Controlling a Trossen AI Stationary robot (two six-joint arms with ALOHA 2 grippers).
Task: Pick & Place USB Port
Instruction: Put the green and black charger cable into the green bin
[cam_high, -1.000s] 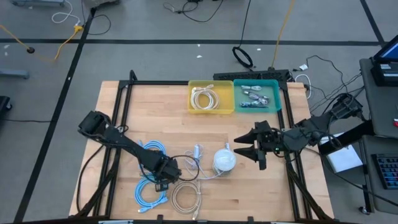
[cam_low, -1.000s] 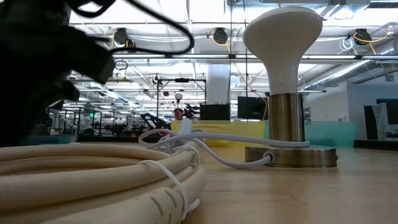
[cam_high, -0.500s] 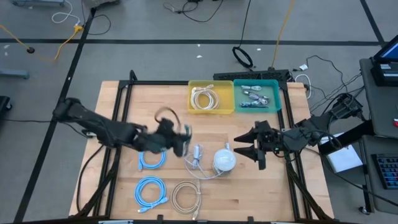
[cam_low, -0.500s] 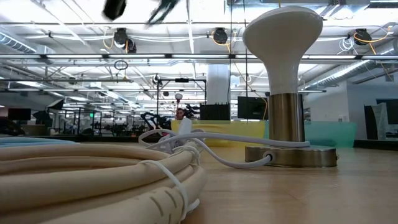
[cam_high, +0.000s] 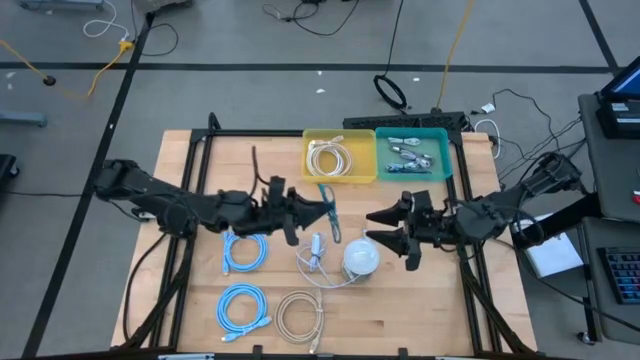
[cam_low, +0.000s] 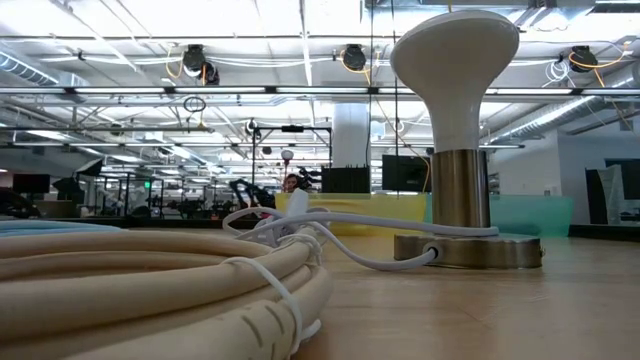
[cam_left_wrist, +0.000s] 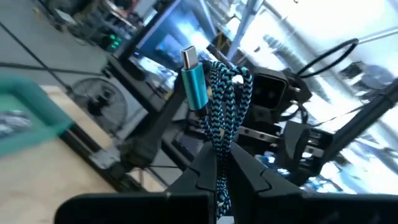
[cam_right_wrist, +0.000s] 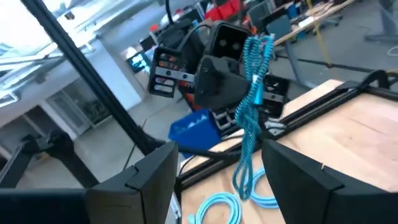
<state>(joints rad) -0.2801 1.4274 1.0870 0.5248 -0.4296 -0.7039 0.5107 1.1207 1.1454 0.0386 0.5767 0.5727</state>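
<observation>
Now the left gripper (cam_high: 322, 212) sits near the table's middle, its fingers pinched shut on a teal braided USB cable (cam_high: 328, 208), which hangs off the table surface. Through the left wrist view the cable's metal-tipped plug (cam_left_wrist: 192, 79) stands above the closed fingertips (cam_left_wrist: 214, 165), with the braid bunched beside it. At about 3 o'clock from that gripper, the right gripper (cam_high: 393, 229) waits with its fingers spread wide, holding nothing (the cable dangles in front of it in its own wrist view). A white lamp (cam_high: 361, 257) stands between the two at roughly 6 o'clock. Yellow bin (cam_high: 339, 156) and teal bin (cam_high: 412, 154) lie toward 12 o'clock.
</observation>
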